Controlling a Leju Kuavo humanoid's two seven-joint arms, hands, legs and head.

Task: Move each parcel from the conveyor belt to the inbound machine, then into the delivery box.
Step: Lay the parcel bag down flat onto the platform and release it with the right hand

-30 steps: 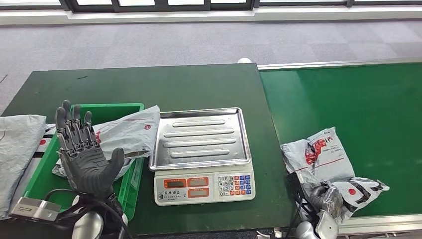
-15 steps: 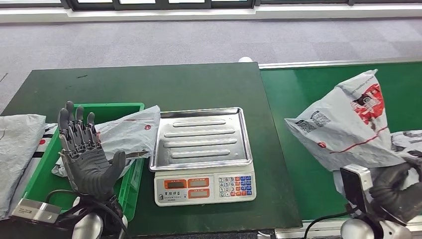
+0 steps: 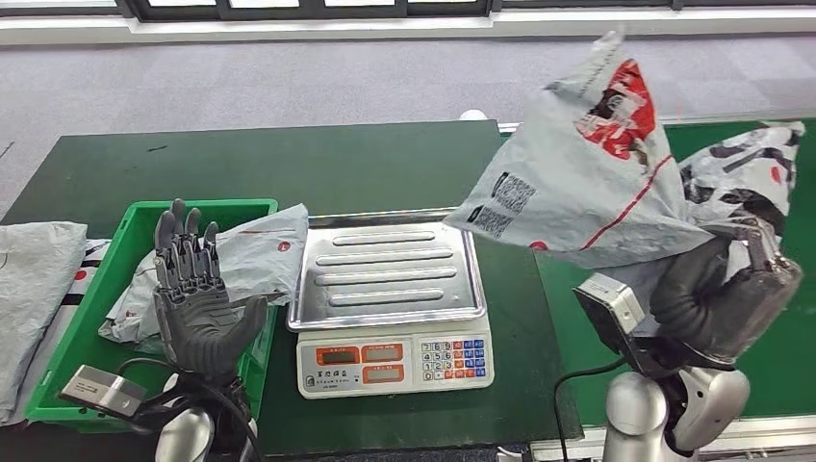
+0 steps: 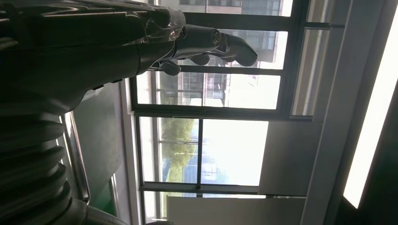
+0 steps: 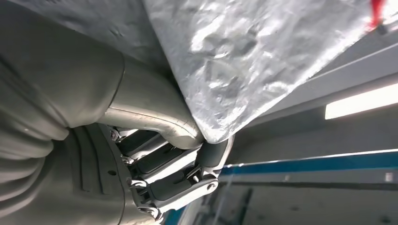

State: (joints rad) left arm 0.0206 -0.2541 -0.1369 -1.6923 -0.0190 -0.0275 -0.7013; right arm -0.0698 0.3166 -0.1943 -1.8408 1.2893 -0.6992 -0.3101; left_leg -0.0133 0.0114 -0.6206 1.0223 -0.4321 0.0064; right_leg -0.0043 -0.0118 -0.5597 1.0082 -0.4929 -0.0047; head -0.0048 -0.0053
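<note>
My right hand (image 3: 726,298) grips a grey parcel with red print (image 3: 587,164) and holds it high above the conveyor belt (image 3: 779,385). The parcel's lower corner hangs over the right edge of the scale's steel tray (image 3: 390,265). A part of the parcel with a black pattern (image 3: 746,178) is bunched up against the same hand. Close up in the right wrist view, crinkled grey parcel film (image 5: 263,56) is pinched by the right hand (image 5: 155,140). My left hand (image 3: 197,303) is raised, fingers spread and holding nothing, over the green delivery box (image 3: 115,279); its fingers (image 4: 187,42) point at windows.
One grey parcel (image 3: 245,255) lies in the green box, draped over its right rim. Another grey parcel (image 3: 38,289) lies on the table left of the box. The scale's keypad and displays (image 3: 395,361) face me. Dark green table stretches behind the scale.
My right hand has risen from the belt's near edge with the parcel, carrying it up and left toward the scale. My left hand has shifted slightly right, still spread.
</note>
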